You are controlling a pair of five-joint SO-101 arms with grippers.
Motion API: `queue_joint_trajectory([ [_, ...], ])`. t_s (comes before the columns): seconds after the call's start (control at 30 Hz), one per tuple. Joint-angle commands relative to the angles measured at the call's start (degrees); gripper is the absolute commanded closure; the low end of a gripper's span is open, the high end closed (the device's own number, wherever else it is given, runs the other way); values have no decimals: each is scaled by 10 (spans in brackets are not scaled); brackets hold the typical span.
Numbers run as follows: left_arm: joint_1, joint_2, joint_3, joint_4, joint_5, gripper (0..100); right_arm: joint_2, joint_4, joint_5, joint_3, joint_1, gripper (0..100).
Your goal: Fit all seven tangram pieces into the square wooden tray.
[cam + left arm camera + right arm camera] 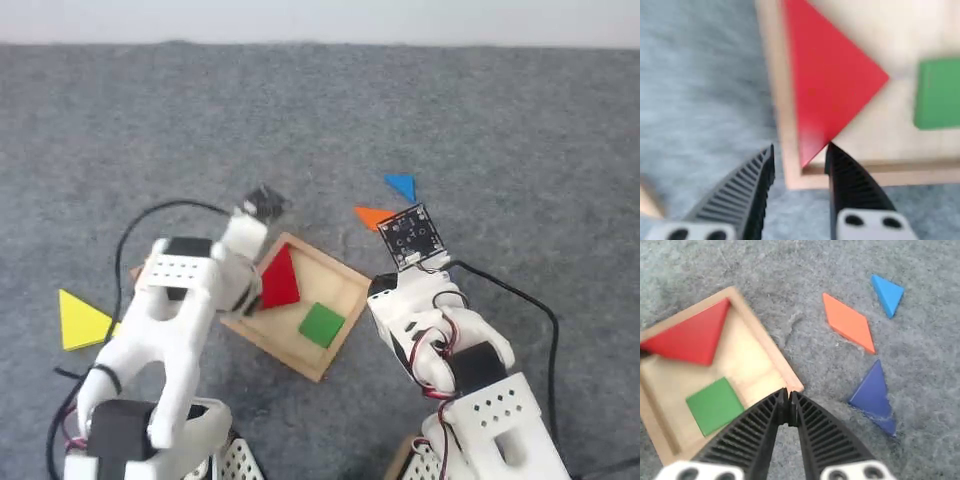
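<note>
**Wooden tray holds two pieces; one pincer wide, one closed**

In the high view we see the tray [345,337] as a diamond at centre frame on a grey mat [480,120]. The left arm [165,320] rises from the lower left and bends up and to the right. Its white body covers the tray's left corner. Its wrist view shows us the left gripper [800,147] with jaws apart, straddling a tray corner. One finger is on the mat side of the wall and the other is inside, its tip at the red triangle [830,75]. We cannot tell whether they touch. It grips nothing.

The right arm [455,360] comes up from the lower right and ends at a square camera board just right of the tray. The right gripper [789,394] has its fingers pressed together with nothing between them. Its tips are over the mat, just beside a tray corner.

The red triangle lies in the tray's upper-left half with its long edge along a wall. The green square [321,325] lies flat in the lower part, apart from it.

On the mat, the yellow triangle [80,320] sits at the left of the frame, well apart from the tray. The orange piece [373,215] and blue triangle [402,186] lie near each other, up and right of centre. The navy triangle [874,395] lies near the orange piece and the right gripper. A black cable [150,215] loops over the mat above the left arm.
</note>
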Motion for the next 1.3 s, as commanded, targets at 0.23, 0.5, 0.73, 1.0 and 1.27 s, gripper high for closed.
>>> queue_joint_trajectory([
  [0.23, 19, -2, -31, -9, 4, 834, -14, -8, 9, -21, 7, 989],
  [0.5, -145, -3, -31, -8, 72, 873, 70, 40, 59, -71, -45, 942],
  [0.73, -233, -3, -5, -4, 57, 924, 337, 81, 75, -194, -160, 760],
  [1.0, -278, -48, 64, -55, 23, 924, 530, 63, 114, -273, -219, 758],
  [1.27, -258, -232, 184, -103, 25, 895, 555, 63, 112, -318, -244, 661],
])
